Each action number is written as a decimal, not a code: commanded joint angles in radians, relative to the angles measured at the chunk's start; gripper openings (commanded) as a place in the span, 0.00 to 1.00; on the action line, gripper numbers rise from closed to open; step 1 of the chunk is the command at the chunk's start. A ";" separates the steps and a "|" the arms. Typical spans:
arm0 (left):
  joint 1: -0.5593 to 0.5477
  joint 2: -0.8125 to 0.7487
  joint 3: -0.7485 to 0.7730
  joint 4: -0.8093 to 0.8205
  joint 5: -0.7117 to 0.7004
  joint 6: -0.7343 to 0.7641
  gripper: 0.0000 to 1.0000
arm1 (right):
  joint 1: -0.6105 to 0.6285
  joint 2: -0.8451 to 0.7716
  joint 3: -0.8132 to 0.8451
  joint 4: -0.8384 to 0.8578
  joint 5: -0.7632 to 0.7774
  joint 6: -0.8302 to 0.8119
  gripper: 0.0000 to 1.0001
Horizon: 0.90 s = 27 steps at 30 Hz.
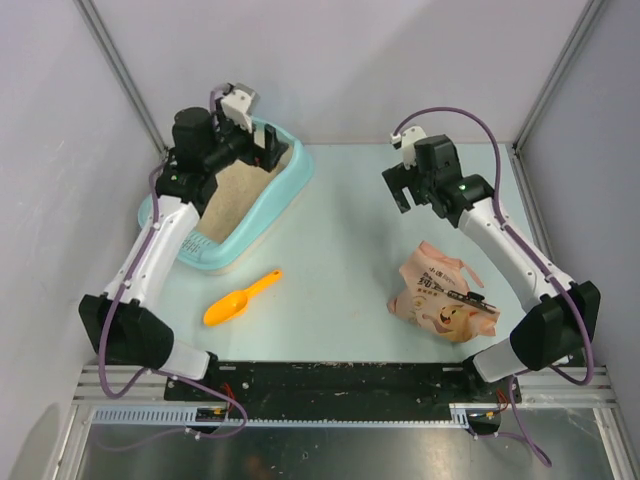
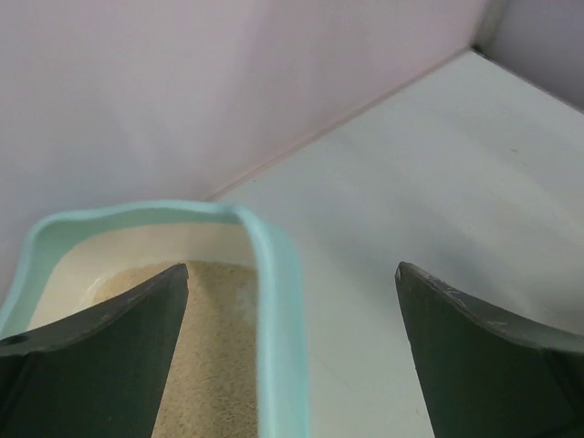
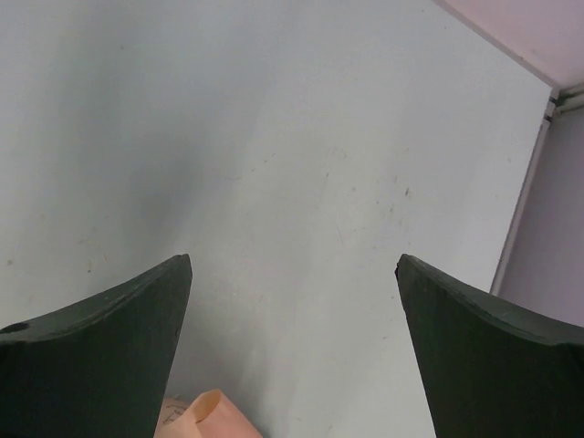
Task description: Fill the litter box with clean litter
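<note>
Orange scoop [image 1: 240,298]: stiff, light, best taken by its handle. Pink bag [image 1: 443,302]: soft, crumpled (likely slippery). Right gripper [image 3: 294,260]: spread wide, nothing held. Litter box [image 1: 283,198], far left: rigid, clean litter [image 1: 235,190] seen inside, loose. Left gripper [image 2: 292,265]: spread wide over its rim, empty.

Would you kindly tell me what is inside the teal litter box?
The litter box holds fine beige litter, with a slotted grid at its near end. The left arm covers part of the far end, hiding what lies beneath.
</note>
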 commanded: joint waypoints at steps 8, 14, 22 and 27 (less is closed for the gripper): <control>-0.463 -0.323 -0.350 -0.049 0.161 0.583 1.00 | -0.229 -0.059 0.223 -0.155 -0.392 0.142 1.00; -0.488 -0.223 -0.303 -0.049 0.258 0.566 0.99 | -0.394 -0.104 0.186 -0.157 -0.445 0.263 1.00; -0.620 0.010 -0.147 -0.051 0.420 0.509 0.87 | -0.501 -0.151 0.127 -0.175 -0.448 0.266 1.00; -0.666 0.111 -0.094 -0.051 0.487 0.549 0.80 | -0.534 -0.159 0.104 -0.167 -0.488 0.303 1.00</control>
